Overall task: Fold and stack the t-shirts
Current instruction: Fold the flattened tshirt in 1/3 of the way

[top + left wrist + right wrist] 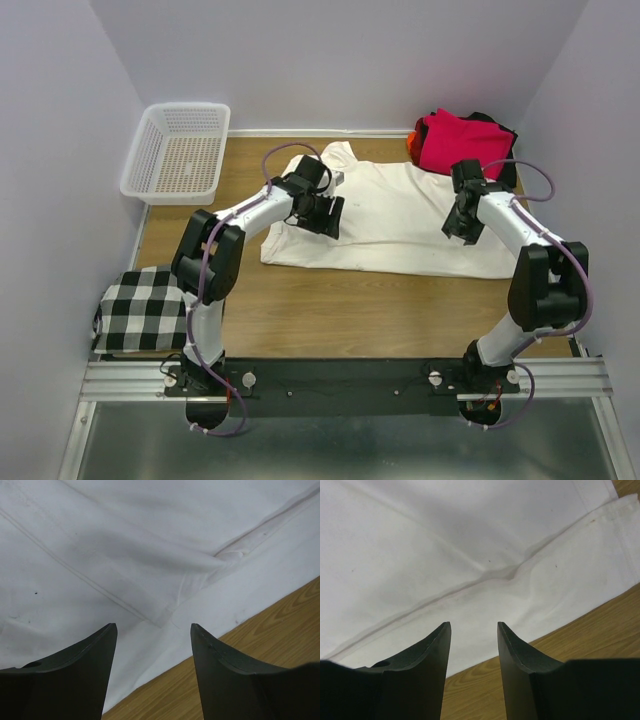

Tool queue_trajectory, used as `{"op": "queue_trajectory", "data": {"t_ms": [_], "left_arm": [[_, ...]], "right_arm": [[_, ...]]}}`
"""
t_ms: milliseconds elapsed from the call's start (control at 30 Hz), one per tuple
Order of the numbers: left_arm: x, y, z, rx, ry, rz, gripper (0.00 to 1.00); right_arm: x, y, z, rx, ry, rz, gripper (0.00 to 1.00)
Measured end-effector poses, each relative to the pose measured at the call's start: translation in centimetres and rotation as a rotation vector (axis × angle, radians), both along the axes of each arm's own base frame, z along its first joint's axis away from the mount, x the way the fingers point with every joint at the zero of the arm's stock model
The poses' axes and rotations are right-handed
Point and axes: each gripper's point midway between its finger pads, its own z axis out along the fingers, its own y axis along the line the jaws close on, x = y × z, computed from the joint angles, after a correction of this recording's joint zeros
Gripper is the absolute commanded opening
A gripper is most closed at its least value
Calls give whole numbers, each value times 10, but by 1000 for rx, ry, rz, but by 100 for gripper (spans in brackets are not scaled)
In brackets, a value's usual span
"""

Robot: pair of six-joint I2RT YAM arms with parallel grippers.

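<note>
The cream t-shirt (400,215) lies spread flat on the wooden table (350,310), with one sleeve pointing toward the back. Above its left edge hovers my left gripper (325,215), open, with nothing between the fingers. In the left wrist view that gripper (152,626) hangs over a folded hem of the shirt (125,545) close to the cloth's edge. My right gripper (462,225) stands over the shirt's right part, open and holding nothing. In the right wrist view it (473,624) is just above the shirt (445,540), near a seam. A folded magenta-red shirt (460,140) tops a pile at the back right, with black (505,130) and orange (411,140) showing beneath.
A white mesh basket (178,152) stands at the back left corner. A black-and-white checked cloth (143,308) lies at the near left edge beside the left arm's base. Walls close the table on three sides. Bare wood (280,620) shows beside the shirt's edge under both grippers.
</note>
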Motion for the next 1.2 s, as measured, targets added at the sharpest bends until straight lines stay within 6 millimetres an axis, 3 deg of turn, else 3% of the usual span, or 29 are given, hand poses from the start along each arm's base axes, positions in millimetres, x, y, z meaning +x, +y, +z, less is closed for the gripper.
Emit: {"op": "queue_trajectory", "data": {"t_ms": [400, 833, 1000, 1100, 1200], "left_arm": [[-10, -1, -30, 45, 69, -19, 60], [-6, -13, -29, 41, 54, -43, 40], [-8, -14, -33, 50, 63, -50, 23], [-9, -14, -34, 55, 65, -53, 0], [-7, -15, -34, 58, 61, -61, 0]], "right_arm": [[-7, 0, -8, 1, 23, -9, 50], [-12, 0, -13, 4, 35, -22, 50], [-13, 0, -14, 4, 38, -23, 49], [-14, 0, -15, 4, 41, -23, 49], [-15, 0, -16, 4, 46, -23, 49]]}}
